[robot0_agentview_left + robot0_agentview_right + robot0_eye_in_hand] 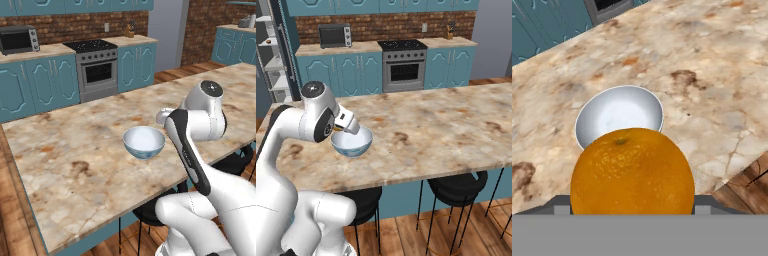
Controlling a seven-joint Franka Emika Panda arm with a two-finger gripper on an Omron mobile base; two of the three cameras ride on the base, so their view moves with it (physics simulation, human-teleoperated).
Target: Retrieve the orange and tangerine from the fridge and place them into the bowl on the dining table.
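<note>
Hand view: gripper [631, 212] holds orange [632, 171] above bowl [602, 112].

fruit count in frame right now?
1. The orange is held in the end effector, above the dining table near the bowl. The bowl looks empty; a second fruit may be out of frame.

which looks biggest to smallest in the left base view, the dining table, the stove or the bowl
1. The dining table, by far the largest.
2. The stove.
3. The bowl, which looks smallest.

The stove stands farther from the camera than the bowl, so its lead over the bowl is, if anything, understated.
</note>
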